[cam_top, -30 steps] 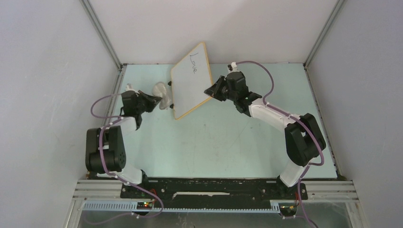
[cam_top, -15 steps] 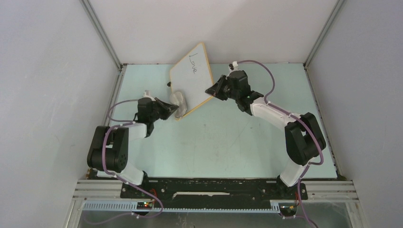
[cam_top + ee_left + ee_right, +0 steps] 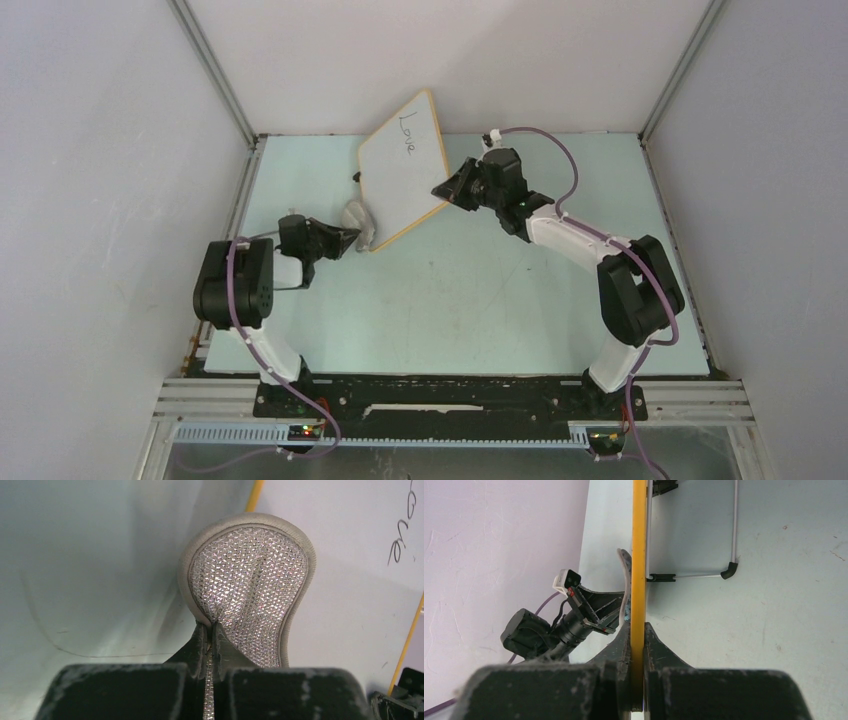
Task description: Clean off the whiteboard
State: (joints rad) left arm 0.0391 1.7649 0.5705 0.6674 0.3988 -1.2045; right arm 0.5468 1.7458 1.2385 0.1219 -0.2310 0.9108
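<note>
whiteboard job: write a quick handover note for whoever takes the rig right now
Grippers: left gripper is shut on the grey mesh pad, pinched by the side edge at its narrow middle. The right gripper is shut on the whiteboard, clamping its yellow frame edge and holding it tilted up.
Positions: the pad is at the board's lower left corner, over its face; I cannot tell if it touches. The handwriting is at the far upper end.
Done: both grasps are made; the writing reads whole.
Left: sweep the pad up across the writing until the board is blank.
</note>
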